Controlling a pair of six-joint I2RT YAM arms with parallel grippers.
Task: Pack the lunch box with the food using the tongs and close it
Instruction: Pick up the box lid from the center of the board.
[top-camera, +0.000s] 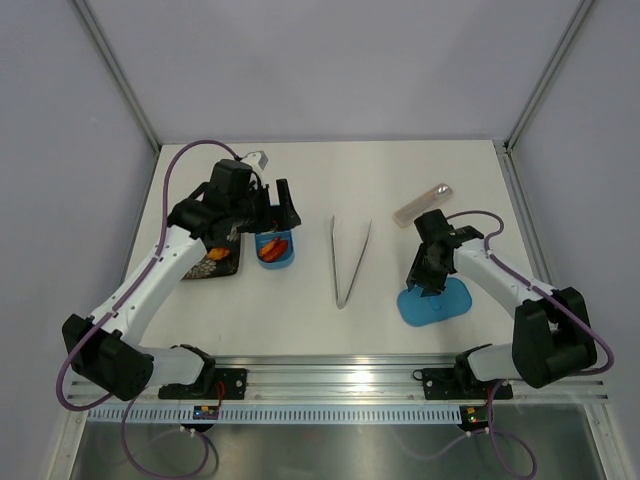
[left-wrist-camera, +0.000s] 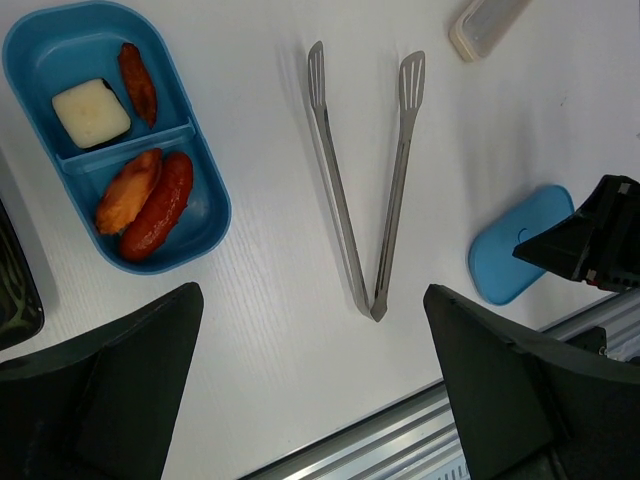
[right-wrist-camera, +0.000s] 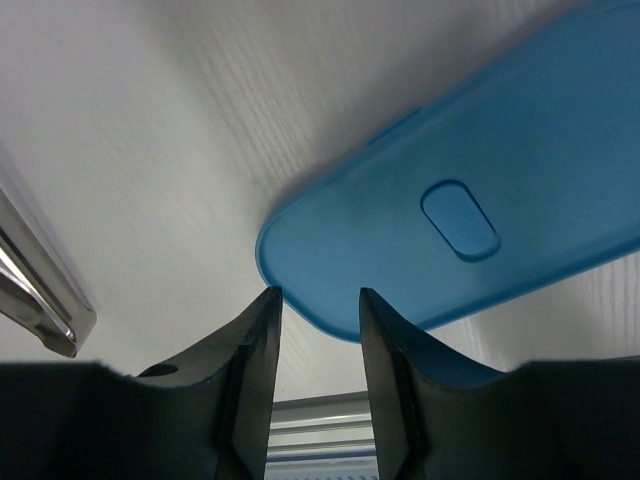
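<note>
The blue lunch box (top-camera: 274, 248) (left-wrist-camera: 60, 50) lies open on the table. In it are the food pieces: a cream cube (left-wrist-camera: 90, 112) and a small sausage (left-wrist-camera: 138, 82) in one compartment, an orange piece (left-wrist-camera: 128, 190) and a red sausage (left-wrist-camera: 158, 205) in the other. The silver tongs (top-camera: 350, 260) (left-wrist-camera: 338, 190) lie loose at mid-table. My left gripper (top-camera: 283, 205) (left-wrist-camera: 312, 330) hovers wide open and empty high above the box. The right gripper (top-camera: 425, 285) (right-wrist-camera: 318, 295) is low at the flat blue lid (top-camera: 440, 303) (right-wrist-camera: 480, 200), jaws narrowed, with the lid's rounded end at their tips.
A dark patterned plate (top-camera: 212, 262) (left-wrist-camera: 15, 290) sits left of the box. A clear narrow container (top-camera: 423, 204) (left-wrist-camera: 485, 20) lies at the back right. The aluminium rail (top-camera: 330, 375) runs along the table's near edge.
</note>
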